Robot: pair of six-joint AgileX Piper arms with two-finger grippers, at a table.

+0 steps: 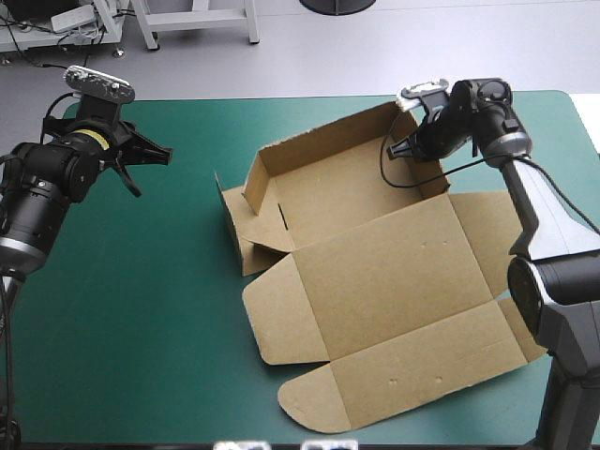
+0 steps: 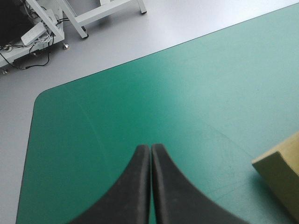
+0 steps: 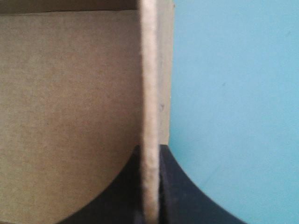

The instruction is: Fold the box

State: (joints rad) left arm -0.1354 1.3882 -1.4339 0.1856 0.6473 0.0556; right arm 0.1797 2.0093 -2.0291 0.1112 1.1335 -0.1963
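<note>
the right gripper (image 3: pixel 150 151) pinches the brown box (image 1: pixel 375 262) by its raised far-right wall; the left gripper (image 2: pixel 150 148), pressed together, hangs over the table (image 1: pixel 169 309), well apart to the box's left.

Beyond the teal-green cover (image 1: pixel 131 309), a grey floor (image 1: pixel 309 56) is lying bare under even light. White frame legs (image 1: pixel 148 28) are standing there, and cables (image 1: pixel 37 56) are trailing far left.
</note>
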